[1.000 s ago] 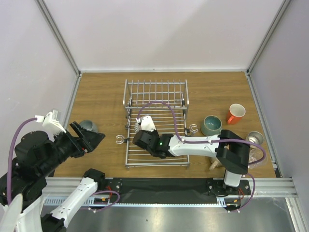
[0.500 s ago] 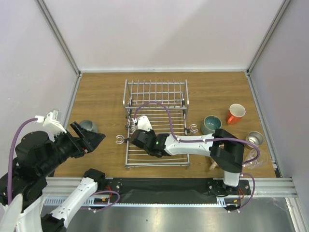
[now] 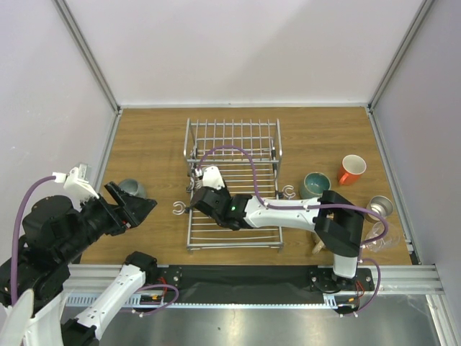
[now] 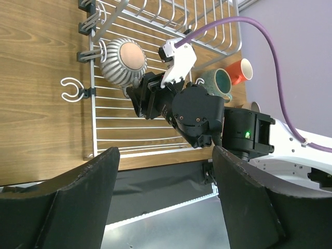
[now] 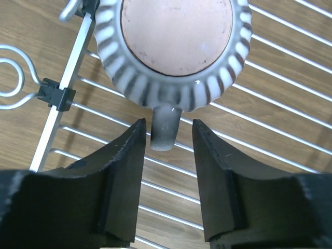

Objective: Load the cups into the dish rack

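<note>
Right arm has slid further left across the dish rack [image 3: 234, 130] since a second ago; left arm unchanged. Right hand [image 5: 167, 125] now at the rack's left edge, just beside the small side hooks. Ribbed silver-grey cup [image 5: 176, 36] sits upside down on the flat slats: long axis vertical, unglazed base facing up, mouth down. Its handle [image 5: 166, 129] sticks out level, pointing toward the right wrist. Fingers spread either side of that handle, thin gaps showing both sides. Left hand [image 3: 137, 205] hangs wide apart over the worktop [image 3: 144, 144], empty, near a grey-green cup [image 3: 133, 189]. Teal cup [image 3: 315, 186] and red-orange mug [image 3: 351, 169] stand right of the rack
</note>
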Controlling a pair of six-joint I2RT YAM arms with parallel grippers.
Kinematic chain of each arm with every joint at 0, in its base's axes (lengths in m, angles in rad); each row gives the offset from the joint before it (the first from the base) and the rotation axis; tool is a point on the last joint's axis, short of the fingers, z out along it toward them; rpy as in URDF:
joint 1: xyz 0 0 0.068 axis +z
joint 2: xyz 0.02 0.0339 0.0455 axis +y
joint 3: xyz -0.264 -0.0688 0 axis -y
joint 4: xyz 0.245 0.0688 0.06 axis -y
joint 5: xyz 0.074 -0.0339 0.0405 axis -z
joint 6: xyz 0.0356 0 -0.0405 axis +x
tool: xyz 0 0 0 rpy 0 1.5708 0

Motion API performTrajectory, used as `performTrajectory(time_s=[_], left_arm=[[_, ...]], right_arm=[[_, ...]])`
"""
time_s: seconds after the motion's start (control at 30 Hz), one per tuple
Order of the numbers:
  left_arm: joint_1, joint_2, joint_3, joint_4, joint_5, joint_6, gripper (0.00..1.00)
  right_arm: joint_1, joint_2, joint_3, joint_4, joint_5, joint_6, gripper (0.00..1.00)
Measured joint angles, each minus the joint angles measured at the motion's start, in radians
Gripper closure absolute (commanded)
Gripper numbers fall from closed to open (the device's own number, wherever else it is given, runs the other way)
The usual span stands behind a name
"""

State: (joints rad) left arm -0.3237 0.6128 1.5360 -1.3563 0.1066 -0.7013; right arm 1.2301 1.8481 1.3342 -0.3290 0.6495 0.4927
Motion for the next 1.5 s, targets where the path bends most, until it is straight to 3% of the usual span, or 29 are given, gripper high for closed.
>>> performTrajectory(time_s=[0.17, 0.33, 0.57, 0.67, 0.83, 0.93, 1.03, 1.27, 1.4, 1.5], left_arm=[[0.000, 0.002, 0.000, 0.000, 0.000, 0.005, 0.21], [0.000, 0.002, -0.001, 0.000, 0.000, 0.014, 0.22], [0.000, 0.009, -0.066, 0.000, -0.018, 0.012, 0.26], [0.000, 0.029, -0.102, 0.000, -0.025, 0.003, 0.27], [0.000, 0.050, -0.170, 0.015, -0.021, -0.020, 0.34], [0.000, 0.053, -0.207, 0.036, -0.008, -0.034, 0.31], [0.000, 0.055, -0.236, 0.069, 0.020, -0.043, 0.25], [0.000, 0.043, -0.286, 0.185, 0.122, -0.066, 0.17], [0.000, 0.010, -0.303, 0.248, 0.168, -0.082, 0.16], [0.000, -0.007, -0.303, 0.281, 0.195, -0.084, 0.17]], right_arm=[[-0.001, 0.002, 0.001, -0.008, -0.002, 0.004, 0.42], [0.007, -0.033, -0.022, -0.042, -0.003, 0.021, 0.40], [0.105, -0.263, -0.068, -0.192, 0.025, 0.043, 0.41], [0.072, -0.408, -0.126, -0.255, -0.008, 0.080, 0.41], [-0.113, -0.664, -0.214, -0.407, -0.038, 0.144, 0.43], [-0.264, -0.781, -0.235, -0.485, -0.077, 0.163, 0.43], [-0.497, -0.855, -0.243, -0.546, -0.175, 0.154, 0.43], [-0.972, -0.795, -0.257, -0.634, -0.431, 0.068, 0.35], [-1.117, -0.726, -0.257, -0.645, -0.533, 0.027, 0.35], [-1.136, -0.682, -0.257, -0.632, -0.577, -0.003, 0.36]])
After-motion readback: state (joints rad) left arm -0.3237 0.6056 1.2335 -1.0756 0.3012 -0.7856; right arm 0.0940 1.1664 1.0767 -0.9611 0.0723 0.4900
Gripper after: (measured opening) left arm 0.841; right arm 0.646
